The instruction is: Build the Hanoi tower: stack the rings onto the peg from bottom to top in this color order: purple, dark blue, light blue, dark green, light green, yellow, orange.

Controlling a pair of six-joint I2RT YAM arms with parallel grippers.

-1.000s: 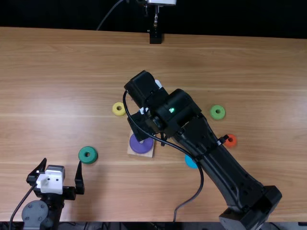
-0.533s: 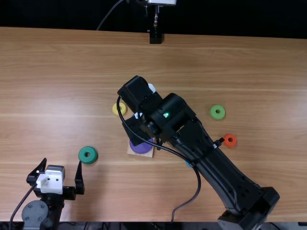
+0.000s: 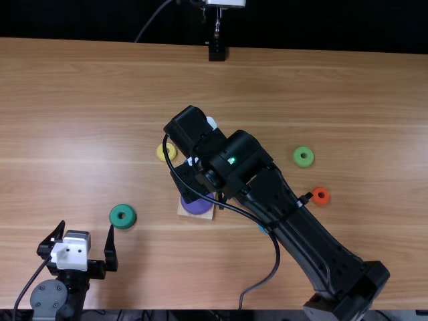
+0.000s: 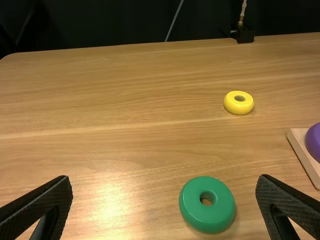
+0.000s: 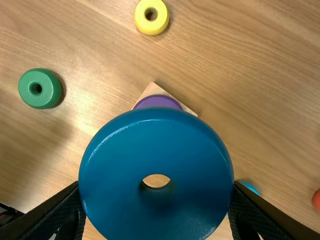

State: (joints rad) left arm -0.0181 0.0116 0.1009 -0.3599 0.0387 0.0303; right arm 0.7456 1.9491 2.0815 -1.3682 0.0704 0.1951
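My right gripper (image 3: 189, 179) is over the far-left part of the wooden base (image 3: 208, 214), where the purple ring (image 3: 196, 205) lies. In the right wrist view that gripper (image 5: 156, 186) is shut on the dark blue ring (image 5: 155, 140), which hides much of the purple ring (image 5: 158, 101) and base. Whether the peg stands below is hidden. My left gripper (image 3: 87, 225) stands open near the near-left corner; the left wrist view shows this gripper (image 4: 164, 178) with the dark green ring (image 4: 207, 204) farther off. The yellow ring (image 3: 165, 152) sits beyond the base.
Right of the right arm lie the light green ring (image 3: 303, 156) and the orange ring (image 3: 321, 196). The light blue ring (image 5: 249, 187) is partly covered by that arm in the top view. A black stand (image 3: 217, 52) is at the table's far edge.
Over the last second my right gripper has shifted slightly left and nearer in the top view, covering more of the purple ring, then held still. The left arm has stayed put.
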